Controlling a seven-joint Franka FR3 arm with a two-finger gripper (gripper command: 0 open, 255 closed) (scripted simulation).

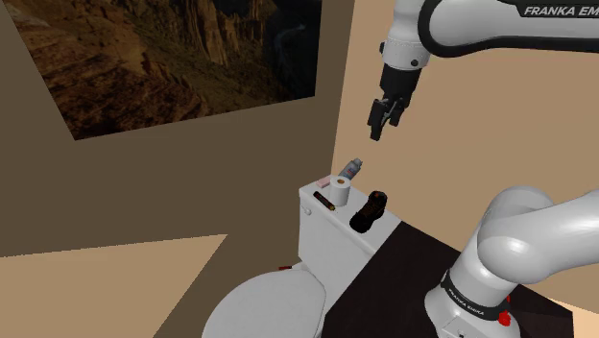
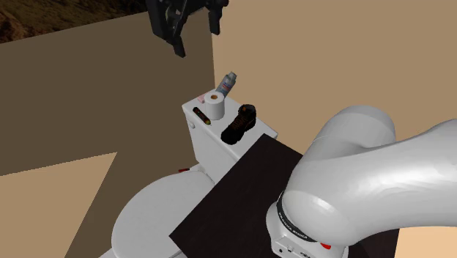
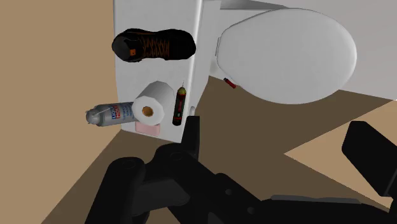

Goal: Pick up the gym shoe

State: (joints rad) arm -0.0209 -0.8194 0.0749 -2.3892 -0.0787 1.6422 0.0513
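Your hand (image 1: 384,123) hangs high over the toilet tank (image 1: 324,235), well clear of everything on its lid, with its fingers (image 3: 191,130) spread wide and nothing between them.

The gym shoe (image 1: 370,209) is a dark high-top with orange laces. It lies on the tank lid just beside the toilet-paper roll (image 1: 341,189), on the roll's stand-facing side, and does not touch it. A spray can (image 1: 351,169) lies on the roll's wall side, and a thin dark stick (image 1: 323,200) on its bowl side. A pink pad (image 3: 149,128) sits against the roll on the side away from the shoe.

What matters for you is the shoe's long axis. In the second exterior view the shoe (image 2: 239,123) runs across the lid, with its tall heel toward the wall and its toe toward the bowl. In the wrist view the shoe (image 3: 154,45) lies beyond the roll (image 3: 153,109) from the hand (image 3: 280,143). The line between your two fingers looks roughly parallel to the shoe's length.

So I judge that you need to carry the hand past the roll toward the stand side, come down, and turn the wrist until the fingers straddle the shoe's narrow width. Keep the roll-side finger clear of the roll as you descend.
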